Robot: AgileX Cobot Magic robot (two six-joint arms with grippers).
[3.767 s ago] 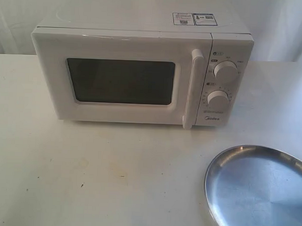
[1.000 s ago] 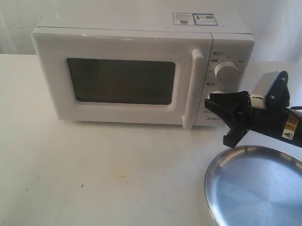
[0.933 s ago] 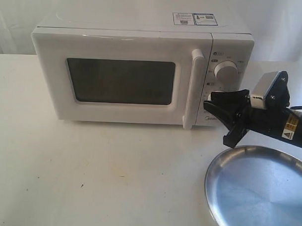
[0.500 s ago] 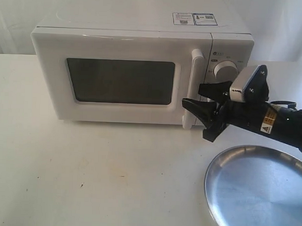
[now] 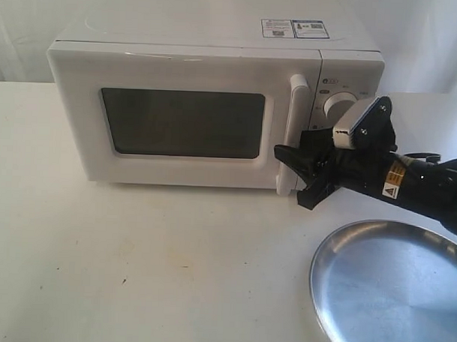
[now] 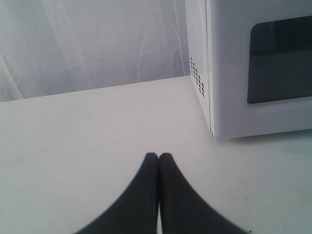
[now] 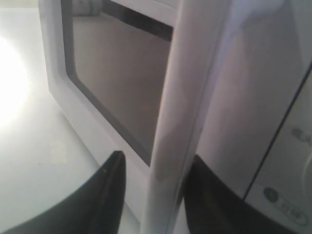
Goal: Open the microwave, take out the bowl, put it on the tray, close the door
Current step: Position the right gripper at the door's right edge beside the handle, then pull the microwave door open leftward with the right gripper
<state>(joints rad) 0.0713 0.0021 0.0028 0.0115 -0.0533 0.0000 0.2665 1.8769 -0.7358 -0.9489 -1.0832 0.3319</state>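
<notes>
Our right pincer (image 5: 290,175) was open, with one finger on each side of the white bar handle (image 5: 295,113). In the right wrist view its dark fingers (image 7: 109,195) stood to both sides of the bar. One had a gap next to it. The other was right up close to the bar, and we could not tell if it touched. The right arm (image 5: 427,185) came in from the right side, low over the table (image 5: 135,265).

The door (image 5: 72,120) was shut flat on the front of the microwave (image 5: 181,34). Its window (image 5: 181,123) was dark, and we could not see what was inside. The microwave stood at the back of the table, with stickers (image 5: 293,28) on top and a round dial (image 5: 337,105) just above our pincer.

The tray (image 5: 389,297) lay shiny on the table at the front right, near the arm but not touching the microwave.

Our left pincer (image 6: 159,157) was closed, tips pressed together, holding nothing. It hung over the bare table, near the microwave's left corner.
</notes>
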